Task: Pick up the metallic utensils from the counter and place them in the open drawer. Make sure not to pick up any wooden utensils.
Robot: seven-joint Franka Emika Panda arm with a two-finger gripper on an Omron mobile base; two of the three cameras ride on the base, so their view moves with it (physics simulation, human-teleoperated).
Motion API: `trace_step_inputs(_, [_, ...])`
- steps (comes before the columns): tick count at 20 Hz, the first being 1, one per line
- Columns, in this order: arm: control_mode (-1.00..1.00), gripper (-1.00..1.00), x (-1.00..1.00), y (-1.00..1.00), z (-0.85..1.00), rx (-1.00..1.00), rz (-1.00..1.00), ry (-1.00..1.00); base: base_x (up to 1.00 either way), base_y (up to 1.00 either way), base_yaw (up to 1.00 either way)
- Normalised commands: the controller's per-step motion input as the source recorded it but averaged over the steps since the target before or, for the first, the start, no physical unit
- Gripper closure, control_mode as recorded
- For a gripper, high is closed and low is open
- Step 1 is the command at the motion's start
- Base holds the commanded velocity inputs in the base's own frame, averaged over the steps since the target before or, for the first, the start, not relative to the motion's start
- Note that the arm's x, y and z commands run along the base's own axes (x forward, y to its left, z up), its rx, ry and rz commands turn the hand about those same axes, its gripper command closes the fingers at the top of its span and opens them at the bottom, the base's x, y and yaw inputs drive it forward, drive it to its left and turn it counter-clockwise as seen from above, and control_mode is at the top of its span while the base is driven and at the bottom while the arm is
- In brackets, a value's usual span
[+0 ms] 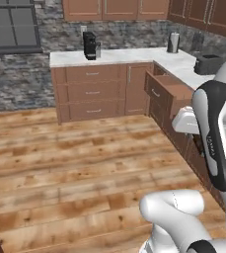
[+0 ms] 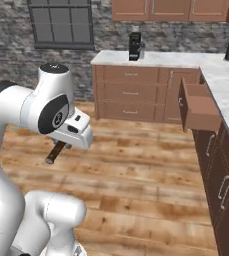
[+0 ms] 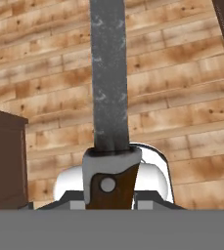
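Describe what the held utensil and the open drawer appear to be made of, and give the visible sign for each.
The long grey-bladed utensil with a dark brown handle: blade looks like dull mottled metal, grey with pale flecks; handle seems dark wood with a silver rivet and grey collar. The reddish-brown open drawer: apparently matte wood, judging by its warm colour matching the cabinet fronts.

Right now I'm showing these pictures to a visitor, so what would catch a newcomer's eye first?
In the hand view, a grey blade with a dark brown handle juts up from the gripper over the wooden floor. The open drawer sticks out of the reddish-brown cabinets below the marble counter, and the white arm looms in front.
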Motion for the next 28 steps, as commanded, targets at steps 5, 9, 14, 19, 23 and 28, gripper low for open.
trace_step_inputs(5, [1.00, 1.00, 0.00, 0.00, 0.00, 0.00, 0.00, 0.00, 1.00, -0.18, -0.29])
trace_step_inputs(9, [1.00, 1.00, 0.00, 0.00, 0.00, 0.00, 0.00, 0.00, 1.00, -0.15, -0.09])
trace_step_inputs(14, [1.00, 1.00, 0.00, 0.00, 0.00, 0.00, 0.00, 0.00, 1.00, -0.51, 0.03])
trace_step_inputs(19, [1.00, 1.00, 0.00, 0.00, 0.00, 0.00, 0.00, 0.00, 0.75, -0.74, 0.05])
trace_step_inputs(23, [1.00, 1.00, 0.00, 0.00, 0.00, 0.00, 0.00, 0.00, 0.81, -0.65, 0.02])
trace_step_inputs(28, [1.00, 1.00, 0.00, 0.00, 0.00, 0.00, 0.00, 0.00, 0.71, -0.16, 0.00])
